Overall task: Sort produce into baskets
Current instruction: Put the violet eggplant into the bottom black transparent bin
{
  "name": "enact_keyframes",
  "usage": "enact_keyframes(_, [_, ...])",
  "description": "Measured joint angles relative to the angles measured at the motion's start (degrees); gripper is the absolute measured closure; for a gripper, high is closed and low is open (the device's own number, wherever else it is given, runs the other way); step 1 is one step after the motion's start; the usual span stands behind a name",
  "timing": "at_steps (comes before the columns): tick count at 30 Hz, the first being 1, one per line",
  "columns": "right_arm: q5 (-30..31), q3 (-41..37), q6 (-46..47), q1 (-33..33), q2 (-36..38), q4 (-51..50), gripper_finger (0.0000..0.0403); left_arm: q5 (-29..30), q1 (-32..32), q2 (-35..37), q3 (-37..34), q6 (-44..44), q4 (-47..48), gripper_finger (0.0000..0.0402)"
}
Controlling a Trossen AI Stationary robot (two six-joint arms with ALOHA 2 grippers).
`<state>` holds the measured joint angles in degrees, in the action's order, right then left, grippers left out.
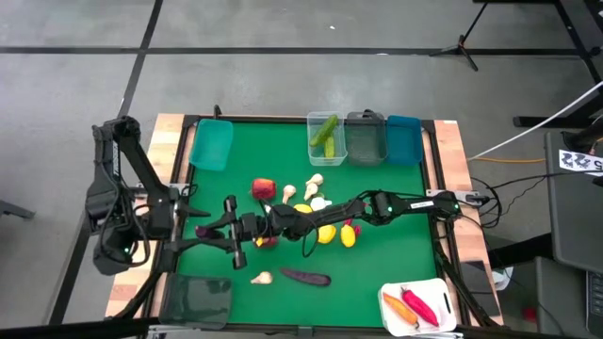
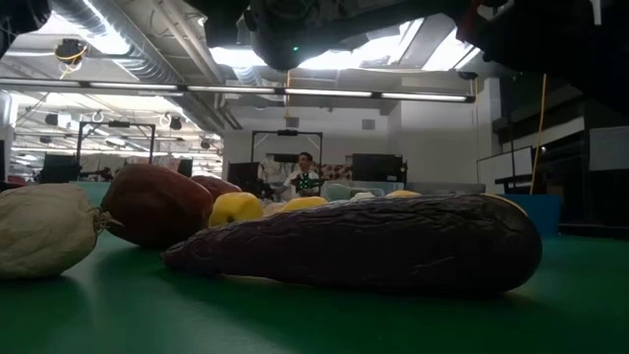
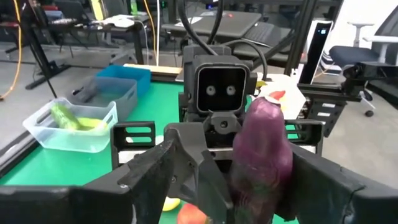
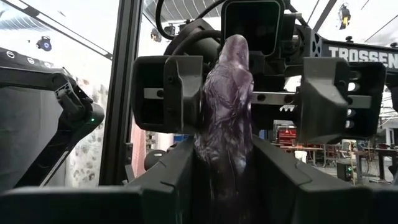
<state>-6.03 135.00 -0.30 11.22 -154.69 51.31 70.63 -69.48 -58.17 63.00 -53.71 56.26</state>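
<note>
Over the table's left side, the right gripper [image 4: 224, 168] clamped a purple eggplant [image 4: 225, 106], its tip between the left gripper's [image 3: 230, 180] wider-spread fingers. Beneath crowded lemons [image 1: 326, 233], an apple [image 1: 264, 188] and garlic [image 1: 315, 182]; a second eggplant [image 1: 306, 277] lay nearer.

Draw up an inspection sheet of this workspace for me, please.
Surface: green mat.
Job's things: cucumbers in clear basket; carrot and peppers in white basket; apple, lemons, garlic and loose eggplant on the mat.
Clutter: nothing seen.
End effectors: right end effector shut on held eggplant; left end effector open around it, over the table's left side.
Cables: white cable on the floor, right side.
Surroundings: tripod; person far behind.
</note>
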Motion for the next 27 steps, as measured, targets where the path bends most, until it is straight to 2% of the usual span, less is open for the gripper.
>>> enact_keyframes(18, [1.92, 0.0, 0.0, -0.07, -0.07, -0.16, 0.0268, -0.28, 0.03, 0.0, 0.01, 0.31, -0.46, 0.0283])
enact_keyframes(23, [2.49, 0.0, -0.12, 0.0, -0.07, -0.36, 0.0268, -0.27, 0.03, 0.0, 0.0, 0.28, -0.36, 0.0305])
enact_keyframes(27, [2.83, 0.0, -0.18, 0.0, -0.07, -1.31, 0.0264, -0.3, 0.03, 0.0, 0.01, 0.29, -0.19, 0.0305])
